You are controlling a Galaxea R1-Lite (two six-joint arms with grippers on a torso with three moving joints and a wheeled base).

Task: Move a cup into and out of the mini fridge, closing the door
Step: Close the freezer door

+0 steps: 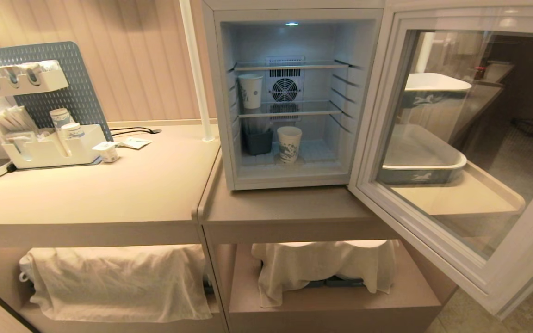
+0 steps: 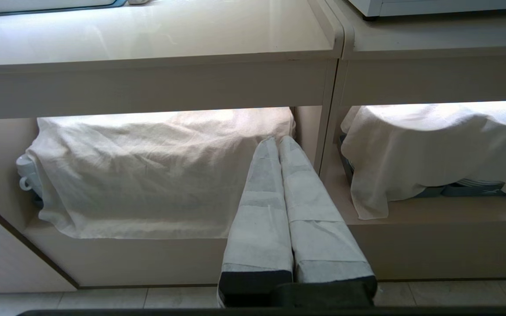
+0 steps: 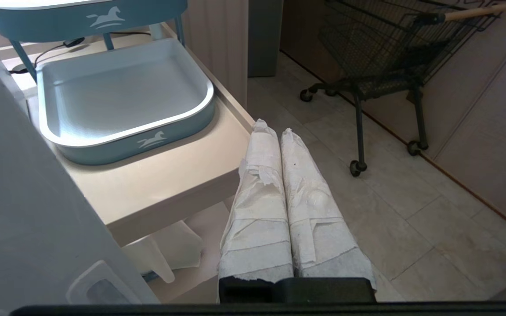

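The mini fridge [image 1: 229,138] stands on the counter with its inside lit. Its door [image 1: 433,240] is swung wide open to the right. A white paper cup [image 1: 289,144] with blue print stands upright on the fridge floor. A like cup [image 1: 251,91] stands on the middle wire shelf at the left. Neither gripper shows in the head view. My left gripper [image 2: 279,141] is shut and empty, low in front of the cloth-covered lower shelf. My right gripper [image 3: 273,129] is shut and empty, over the floor beyond the counter's right end, outside the door.
A dark bin [image 1: 258,141] sits left of the cup in the fridge. An organiser [image 1: 49,152] with stacked cups and a small tub [image 1: 108,151] stand on the left counter. Blue-grey trays [image 3: 125,131] sit at the right end. A shopping trolley [image 3: 367,57] stands on the floor.
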